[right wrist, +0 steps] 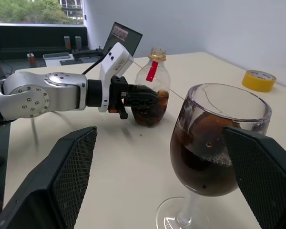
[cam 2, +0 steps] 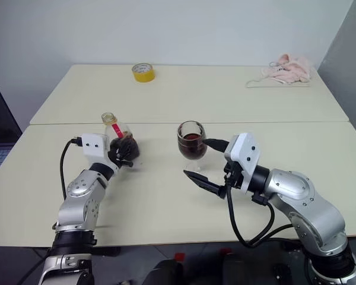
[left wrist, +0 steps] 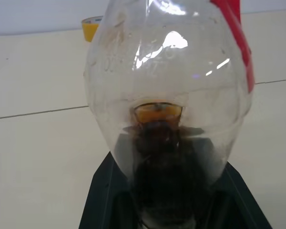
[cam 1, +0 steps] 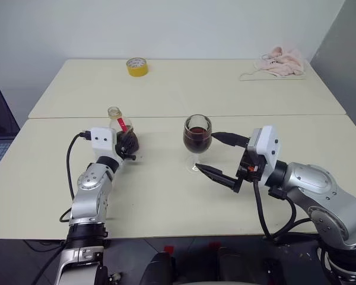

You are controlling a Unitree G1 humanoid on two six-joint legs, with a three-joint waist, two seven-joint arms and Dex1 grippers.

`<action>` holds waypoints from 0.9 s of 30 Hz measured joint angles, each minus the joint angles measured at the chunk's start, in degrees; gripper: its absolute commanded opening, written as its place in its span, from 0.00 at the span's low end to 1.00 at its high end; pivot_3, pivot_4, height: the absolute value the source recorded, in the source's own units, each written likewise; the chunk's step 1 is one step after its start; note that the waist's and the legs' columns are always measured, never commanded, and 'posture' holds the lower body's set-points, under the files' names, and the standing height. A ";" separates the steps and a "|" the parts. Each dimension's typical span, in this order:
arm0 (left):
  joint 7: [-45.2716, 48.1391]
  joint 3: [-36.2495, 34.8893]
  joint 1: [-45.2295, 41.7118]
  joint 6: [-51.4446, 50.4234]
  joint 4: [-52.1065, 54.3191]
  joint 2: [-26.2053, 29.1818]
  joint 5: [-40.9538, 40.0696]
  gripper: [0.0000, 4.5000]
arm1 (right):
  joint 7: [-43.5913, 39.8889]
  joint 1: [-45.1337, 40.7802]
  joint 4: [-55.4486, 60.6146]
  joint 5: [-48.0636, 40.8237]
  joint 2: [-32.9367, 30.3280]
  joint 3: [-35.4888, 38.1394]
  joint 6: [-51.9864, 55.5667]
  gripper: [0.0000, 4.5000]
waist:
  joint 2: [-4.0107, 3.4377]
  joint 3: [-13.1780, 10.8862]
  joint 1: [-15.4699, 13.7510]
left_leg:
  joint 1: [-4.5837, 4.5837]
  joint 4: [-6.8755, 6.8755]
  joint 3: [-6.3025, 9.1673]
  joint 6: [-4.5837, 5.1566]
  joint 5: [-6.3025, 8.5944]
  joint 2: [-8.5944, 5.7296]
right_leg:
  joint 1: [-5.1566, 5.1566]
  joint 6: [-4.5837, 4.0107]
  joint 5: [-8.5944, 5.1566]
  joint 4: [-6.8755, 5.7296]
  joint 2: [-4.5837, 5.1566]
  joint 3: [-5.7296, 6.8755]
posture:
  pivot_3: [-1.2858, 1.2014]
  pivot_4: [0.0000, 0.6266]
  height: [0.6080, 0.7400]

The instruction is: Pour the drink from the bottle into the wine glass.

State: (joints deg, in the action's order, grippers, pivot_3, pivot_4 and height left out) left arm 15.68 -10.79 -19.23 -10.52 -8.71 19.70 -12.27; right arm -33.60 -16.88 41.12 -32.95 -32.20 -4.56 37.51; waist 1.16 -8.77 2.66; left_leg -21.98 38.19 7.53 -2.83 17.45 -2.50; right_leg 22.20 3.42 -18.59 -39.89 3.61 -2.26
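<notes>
We hold the bottle (cam 1: pixel 126 135) in our left gripper (cam 1: pixel 128 144), fingers clamped on its lower body, approx. upright on the table (cam 1: pixel 166 196). The neck w/ red label rises just above the gripper; no cap on the mouth. A little drink (right wrist: pixel 150 109) is left at the bottom of the bottle, between the fingers.

Our right gripper (cam 1: pixel 219 155) has its fingers wide apart, one on each side of the wine glass (cam 1: pixel 197 141), not touching it. The glass stands on the table between the fingertips, approx. half full of dark liquid. It is near the right gripper, on its left side.

Far behind both grippers: a yellow tape roll (cam 1: pixel 136 66) and a pink cloth (cam 1: pixel 279 62).
</notes>
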 measured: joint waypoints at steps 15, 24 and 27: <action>-0.26 -0.31 1.70 1.04 -0.57 -0.51 1.07 0.99 | -0.09 0.71 0.40 -0.36 -0.01 0.00 0.53 1.00 | 0.00 0.00 -0.45 | 0.00 -0.01 -0.01 0.00 0.00 0.00 | 0.00 0.00 0.00 0.02 0.00 -0.02 | 0.52 0.24 1.00; 1.59 -0.84 7.41 0.25 6.73 0.84 0.60 0.99 | -0.11 7.46 0.85 1.43 -0.75 1.15 -2.12 1.00 | 0.00 0.00 -0.73 | 0.00 -0.04 -0.03 0.00 0.00 0.01 | 0.00 0.00 0.00 0.06 0.00 -0.04 | 0.52 0.24 1.00; 2.11 -2.89 9.79 -2.91 9.96 1.55 -1.85 0.99 | -0.04 11.84 0.66 3.04 -0.62 2.00 -4.76 1.00 | 0.00 0.00 -0.81 | 0.02 -0.04 -0.05 0.01 0.00 0.02 | -0.02 0.00 0.00 0.07 0.00 -0.06 | 0.52 0.24 1.00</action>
State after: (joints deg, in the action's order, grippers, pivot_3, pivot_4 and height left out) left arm 17.79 -13.68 -9.44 -13.43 1.26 21.25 -14.12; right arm -33.64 -5.05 41.78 -29.91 -32.82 -2.56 32.75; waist 1.16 -8.77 1.85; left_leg -21.96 38.15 7.48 -2.82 17.45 -2.49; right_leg 22.17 3.42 -18.59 -39.82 3.61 -2.33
